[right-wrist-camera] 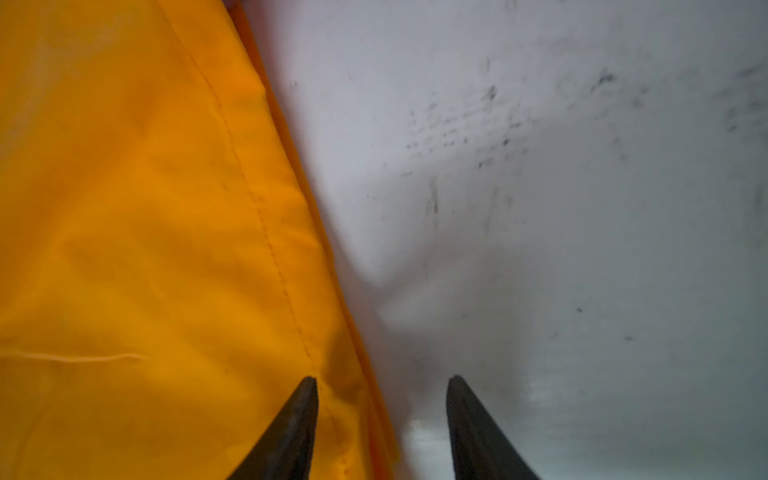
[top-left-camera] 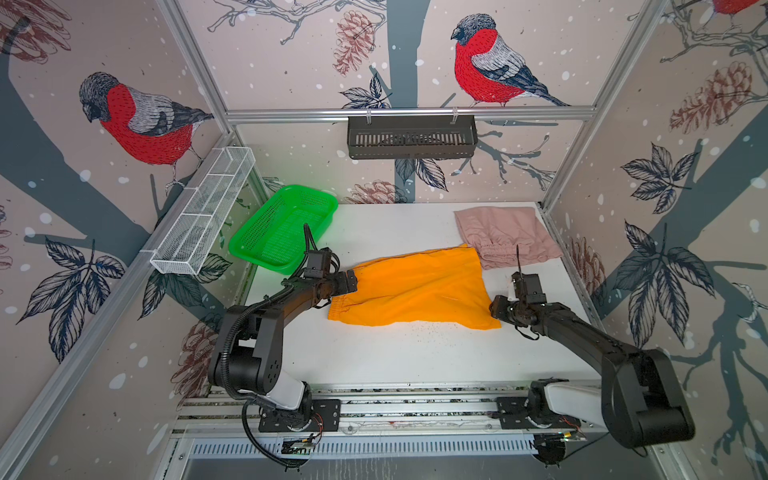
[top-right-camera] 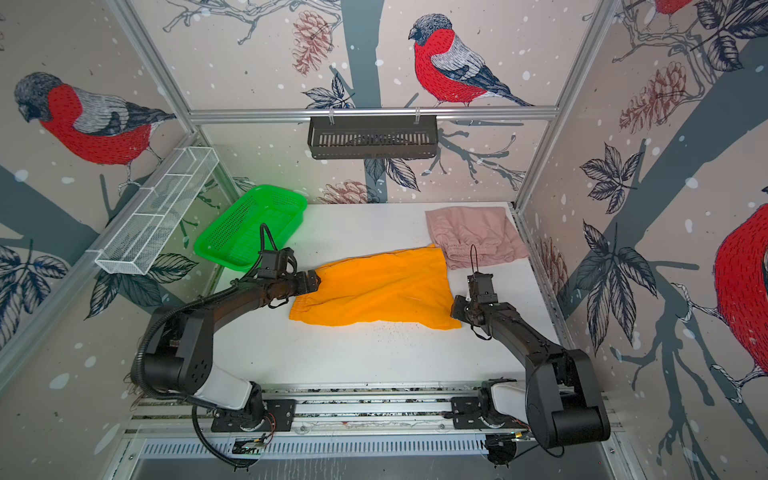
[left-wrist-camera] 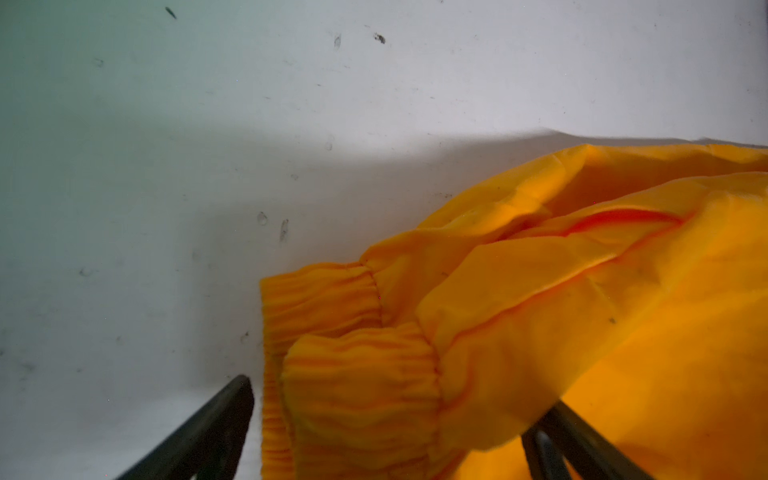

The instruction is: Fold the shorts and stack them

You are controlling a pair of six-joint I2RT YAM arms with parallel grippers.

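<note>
Currently the left gripper [left-wrist-camera: 399,399] gapes wide around the waistband [left-wrist-camera: 361,374] of the orange shorts [top-left-camera: 415,291], the right gripper [right-wrist-camera: 382,379] parted, empty, at their hem [right-wrist-camera: 291,249].

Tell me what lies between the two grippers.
The orange shorts, lying on the table, fill the stretch from the left gripper to the right gripper, seen in both top views.

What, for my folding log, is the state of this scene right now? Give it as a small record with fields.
orange shorts: spread flat mid-table, waistband toward the left arm, not yet stacked
pink shorts: folded, at the far right corner of the table
left gripper: open, jaws either side of the orange waistband
right gripper: open, at the orange hem edge
basket: green, far left, no clothes in it
</note>
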